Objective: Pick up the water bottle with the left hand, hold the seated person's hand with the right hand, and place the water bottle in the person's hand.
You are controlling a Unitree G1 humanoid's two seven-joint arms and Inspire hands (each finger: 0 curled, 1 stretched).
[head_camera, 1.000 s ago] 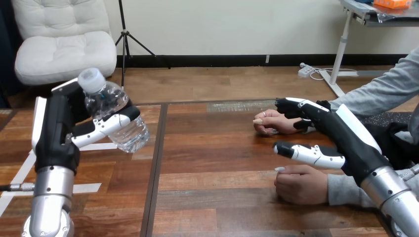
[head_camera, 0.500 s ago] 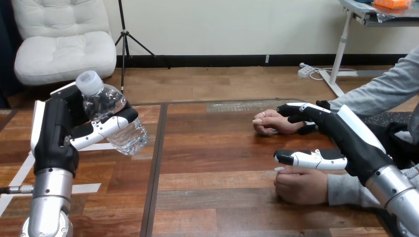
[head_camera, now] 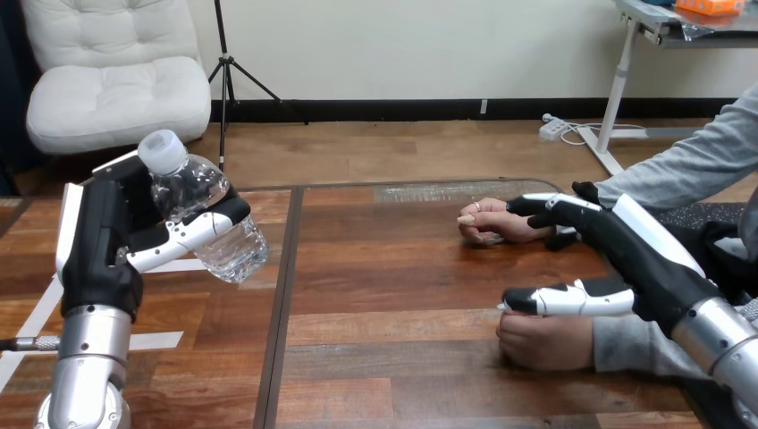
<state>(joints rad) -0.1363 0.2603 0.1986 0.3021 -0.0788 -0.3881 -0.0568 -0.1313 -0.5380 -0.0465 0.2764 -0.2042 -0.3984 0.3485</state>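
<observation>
One water bottle (head_camera: 202,211) gripped in left hand (head_camera: 103,239); right hand (head_camera: 645,257) unclenched over person's far hand (head_camera: 490,222) and person's near hand (head_camera: 542,342), desk's (head_camera: 402,273) right edge.

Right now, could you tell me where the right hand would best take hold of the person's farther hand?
Probably across its back near the wrist, coming from above and the view's right. The person's farther hand lies on the table, fingers curled under and pointing to the view's left, so its palm is covered. The open right hand is at that wrist end.
</observation>
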